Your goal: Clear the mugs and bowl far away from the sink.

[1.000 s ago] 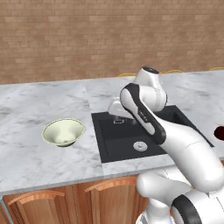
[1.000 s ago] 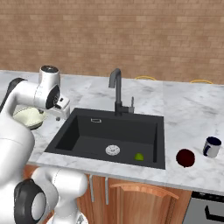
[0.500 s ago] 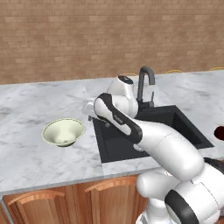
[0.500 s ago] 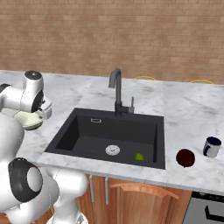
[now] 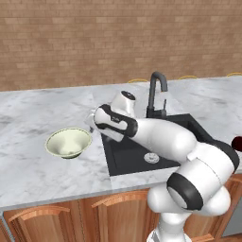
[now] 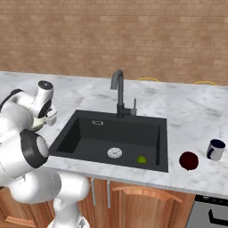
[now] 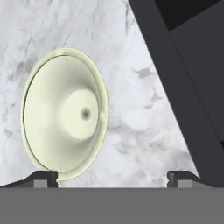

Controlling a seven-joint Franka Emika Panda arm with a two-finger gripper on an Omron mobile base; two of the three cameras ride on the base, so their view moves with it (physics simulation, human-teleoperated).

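Hand (image 7: 112,177) spread wide, holding nothing, hanging over marble counter (image 5: 28,156) between cream bowl (image 5: 68,142) and black sink (image 6: 116,137) left rim. Bowl sits upright, apart from the rim. Right of sink: round maroon item (image 6: 189,160), then blue-and-white mug (image 6: 216,149) just beside it. Green item (image 6: 141,159) in basin near drain (image 6: 114,153). Black faucet (image 6: 118,92) behind basin.

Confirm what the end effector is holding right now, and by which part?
Nothing. The end effector is open above the counter, with the bowl beside it, ungrasped.
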